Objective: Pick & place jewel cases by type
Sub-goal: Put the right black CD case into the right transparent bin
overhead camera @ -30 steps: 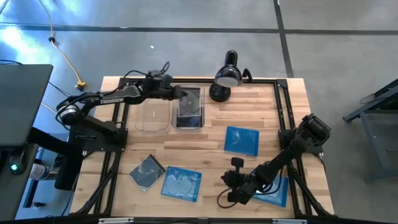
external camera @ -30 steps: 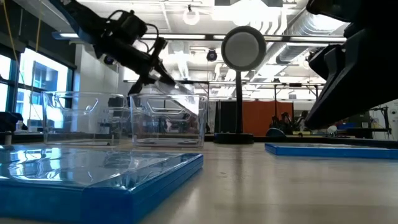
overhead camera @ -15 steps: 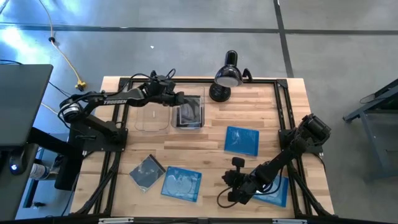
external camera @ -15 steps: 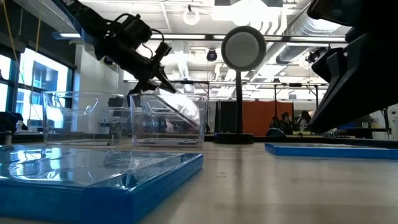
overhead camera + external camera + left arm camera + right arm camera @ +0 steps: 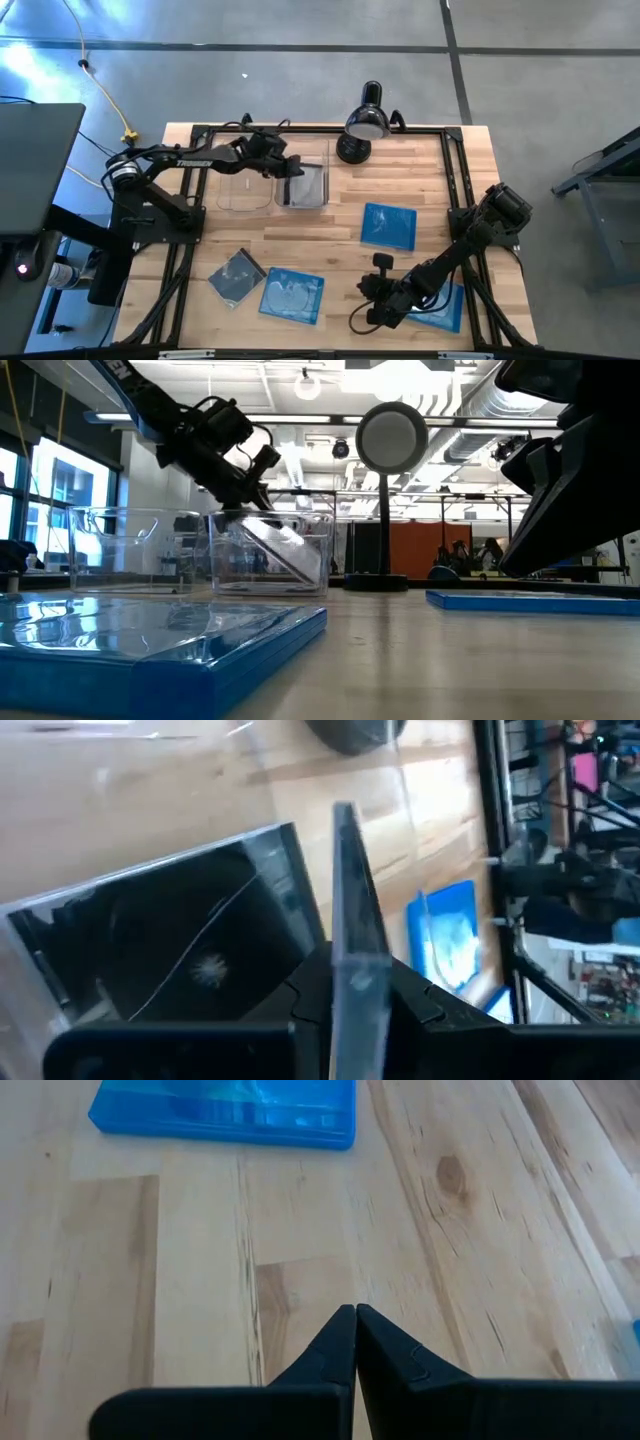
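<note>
While the sorting was clearly underway, we judged it far from finished. Clamped edge-on between the fingers of our left gripper (image 5: 350, 995) was a dark jewel case (image 5: 352, 890), thin and stiff, its clear edge catching the light. Directly beneath it, lying in the clear bin (image 5: 322, 170) that the gripper hovered over, sat another dark case (image 5: 180, 935) with a glossy see-through cover and a scratch or two across it. So at least one dark case looked sorted, and a second was held inside the same bin, not yet let go. Just beside that bin, on the side toward the arm's base, stood a second clear bin (image 5: 245, 185), thin-walled and rectangular; we could make out nothing in it.

Farther from the left gripper, four flat square cases lay loose on the pale, grainy wooden table (image 5: 340, 235): a dark case with a clear lid (image 5: 237, 274), and three translucent blue cases, smooth and shiny, one (image 5: 292, 294) next to the dark one, one (image 5: 388, 225) nearer the middle, one (image 5: 445, 305) partly hidden under the other arm.

Our right gripper (image 5: 354, 1345) waited low over bare wood, fingers pressed together on nothing, a blue case well ahead of it. A round black lamp (image 5: 366, 120) stood beyond the bins.
</note>
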